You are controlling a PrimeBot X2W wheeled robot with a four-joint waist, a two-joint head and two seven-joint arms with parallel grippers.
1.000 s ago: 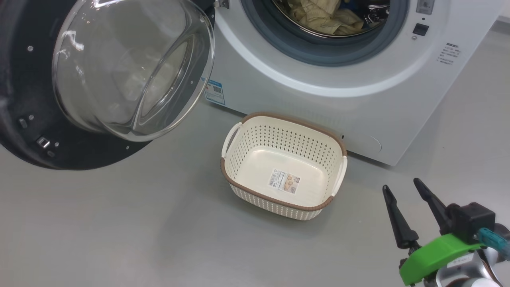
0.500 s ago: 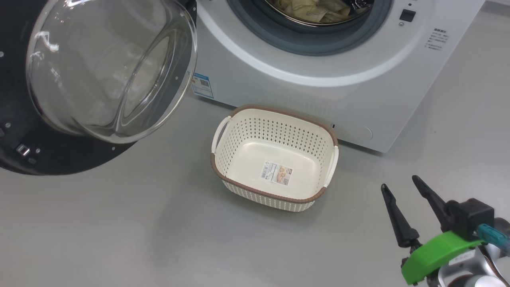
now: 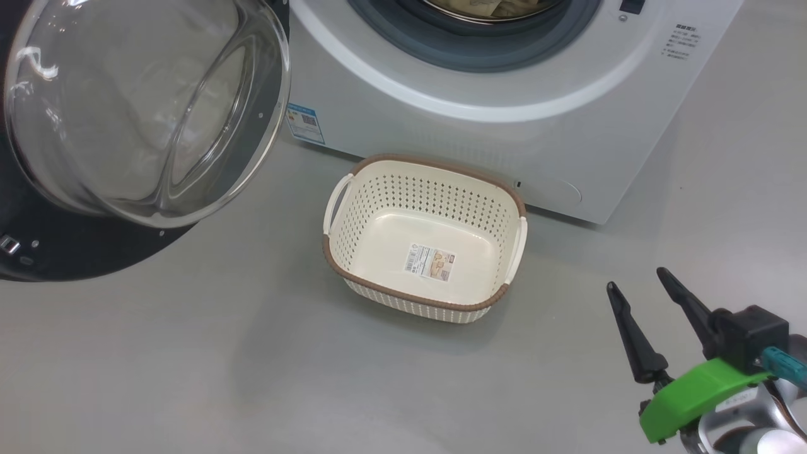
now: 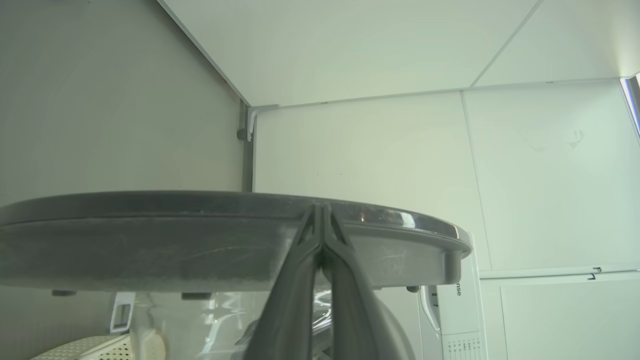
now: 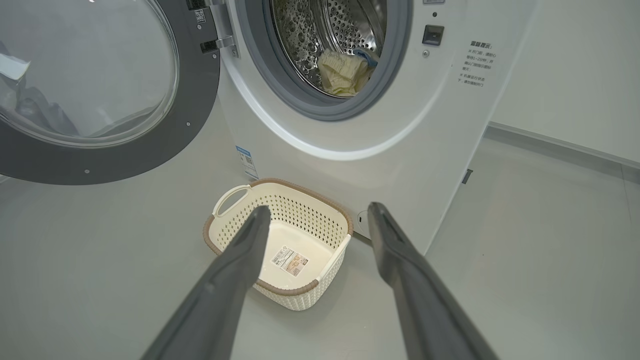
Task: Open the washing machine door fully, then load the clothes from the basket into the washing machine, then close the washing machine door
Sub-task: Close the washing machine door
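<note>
Washing machine (image 4: 456, 312) lettering ends "nse"; left end effector (image 4: 320, 209) closed, right end effector (image 3: 635, 279) open.

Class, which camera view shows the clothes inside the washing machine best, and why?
The right wrist view: it looks into the drum, where the clothes lie as a pale yellow heap. The head view catches a sliver at its top edge. The left wrist view faces the door's rim.
</note>
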